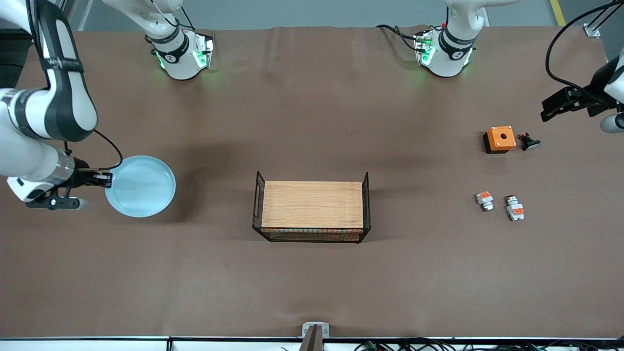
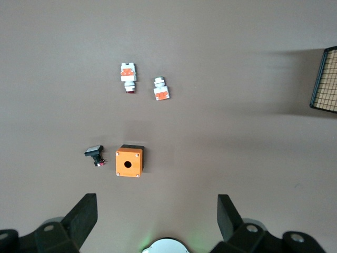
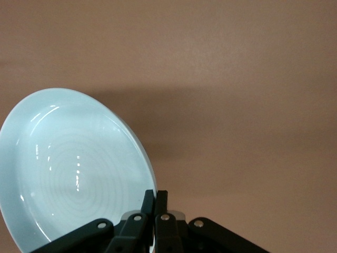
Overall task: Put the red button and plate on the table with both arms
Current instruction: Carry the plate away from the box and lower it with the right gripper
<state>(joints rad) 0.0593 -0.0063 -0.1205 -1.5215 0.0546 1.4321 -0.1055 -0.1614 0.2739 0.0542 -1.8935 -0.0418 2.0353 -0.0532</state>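
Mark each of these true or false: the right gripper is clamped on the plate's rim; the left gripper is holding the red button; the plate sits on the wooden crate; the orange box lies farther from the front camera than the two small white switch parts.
1. The right gripper is clamped on the rim of the plate. True.
2. The left gripper is holding the red button. False: its jaws are open and empty, and the button lies on the table.
3. The plate sits on the wooden crate. False: it is apart from the crate, toward the right arm's end.
4. The orange box lies farther from the front camera than the switch parts. True.
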